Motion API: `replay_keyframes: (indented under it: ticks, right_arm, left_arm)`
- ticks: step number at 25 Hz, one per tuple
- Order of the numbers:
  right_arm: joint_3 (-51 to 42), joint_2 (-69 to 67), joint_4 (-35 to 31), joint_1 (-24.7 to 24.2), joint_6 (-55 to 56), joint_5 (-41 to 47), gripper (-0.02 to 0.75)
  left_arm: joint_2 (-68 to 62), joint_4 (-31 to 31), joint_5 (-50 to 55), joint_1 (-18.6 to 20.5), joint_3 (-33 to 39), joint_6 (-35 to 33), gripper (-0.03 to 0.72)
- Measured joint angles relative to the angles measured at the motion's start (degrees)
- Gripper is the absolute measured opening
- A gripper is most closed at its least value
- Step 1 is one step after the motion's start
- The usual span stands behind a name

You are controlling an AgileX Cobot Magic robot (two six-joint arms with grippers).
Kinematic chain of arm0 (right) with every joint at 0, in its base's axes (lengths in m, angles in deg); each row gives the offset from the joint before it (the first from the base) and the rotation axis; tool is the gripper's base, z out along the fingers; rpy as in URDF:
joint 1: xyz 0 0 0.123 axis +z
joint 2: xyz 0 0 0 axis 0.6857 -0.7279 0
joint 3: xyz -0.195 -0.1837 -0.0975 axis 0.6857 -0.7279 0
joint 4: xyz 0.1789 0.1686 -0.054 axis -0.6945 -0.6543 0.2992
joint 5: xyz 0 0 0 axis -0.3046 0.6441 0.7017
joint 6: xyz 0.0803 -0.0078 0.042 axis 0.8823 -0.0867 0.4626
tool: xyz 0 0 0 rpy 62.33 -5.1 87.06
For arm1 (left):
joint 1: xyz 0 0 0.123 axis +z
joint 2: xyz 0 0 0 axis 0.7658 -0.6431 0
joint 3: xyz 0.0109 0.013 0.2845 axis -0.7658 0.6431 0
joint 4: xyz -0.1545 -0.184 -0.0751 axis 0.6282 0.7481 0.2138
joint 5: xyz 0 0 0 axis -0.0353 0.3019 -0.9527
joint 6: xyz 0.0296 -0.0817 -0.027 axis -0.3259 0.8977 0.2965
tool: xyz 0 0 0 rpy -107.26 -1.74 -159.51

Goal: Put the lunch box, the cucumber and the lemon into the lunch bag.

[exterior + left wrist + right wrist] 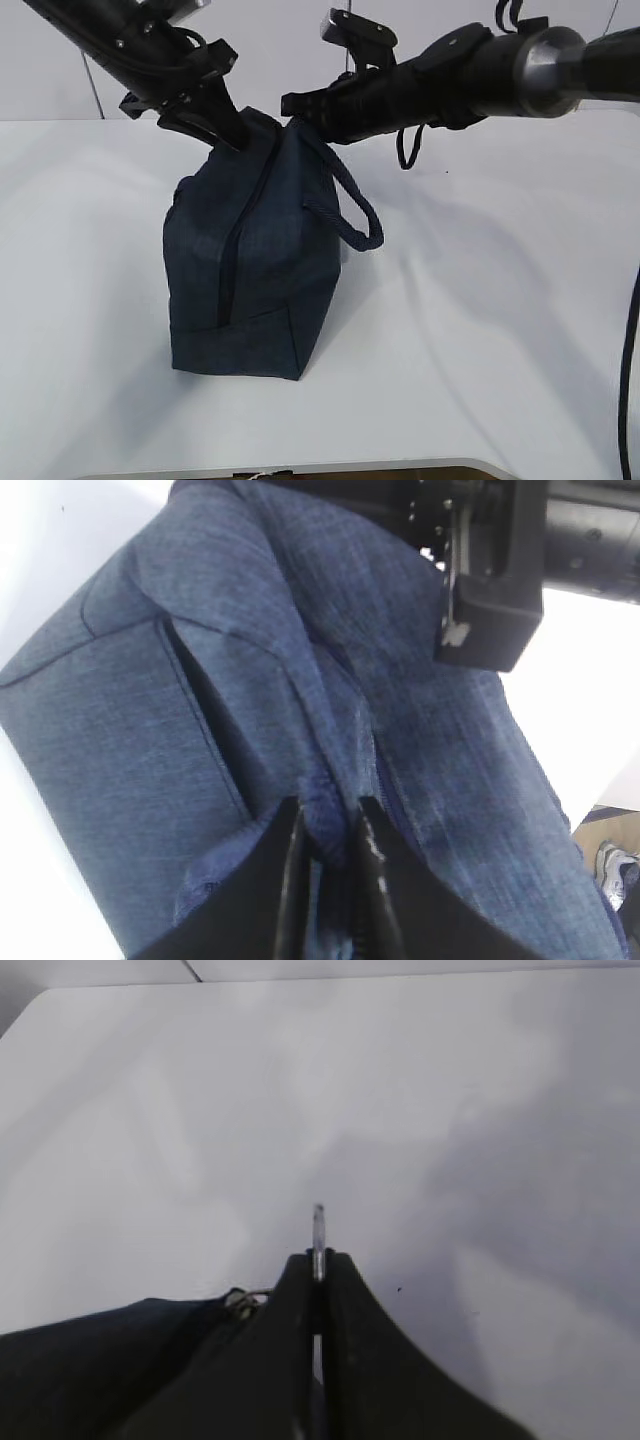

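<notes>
The navy lunch bag (pixel 245 260) stands on end on the white table, its zipper line (pixel 230 265) running down the near side. My left gripper (pixel 225 130) is shut on a fold of the bag's fabric at its top edge; the left wrist view shows the fingertips (pixel 325 815) pinching that navy fold (pixel 335 790). My right gripper (pixel 295 105) is at the bag's top right corner, shut on the thin metal ring pull (pixel 318 1222), which sticks out past the closed tips (pixel 318 1260). The lunch box, cucumber and lemon are out of view.
One loop handle (pixel 355 205) hangs off the bag's right side. The white table (pixel 500 300) spreads around the bag, with its front edge (pixel 300 468) near. The right arm's body (pixel 490 580) hangs close above the bag in the left wrist view.
</notes>
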Motion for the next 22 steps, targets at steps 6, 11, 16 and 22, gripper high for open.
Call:
replay_keyframes:
  ticks: [6,11,16,22]
  right_arm:
    - [0.0,0.0,0.26,-0.14,-0.46,1.07,0.005]
    - [0.23,2.22,1.43,-0.49,-2.97,2.08,0.005]
    - [1.81,2.05,3.79,-0.49,-3.9,2.22,0.005]
    - [4.06,-1.62,4.14,-0.38,-4.04,2.37,0.005]
  left_arm:
    - [0.0,0.0,0.34,0.0,0.0,0.0,0.058]
    - [0.13,0.2,1.11,-0.04,0.0,0.0,0.058]
    - [0.26,0.33,1.24,-0.13,0.0,0.0,0.057]
    - [0.58,-0.15,0.38,-0.13,0.0,0.0,0.057]
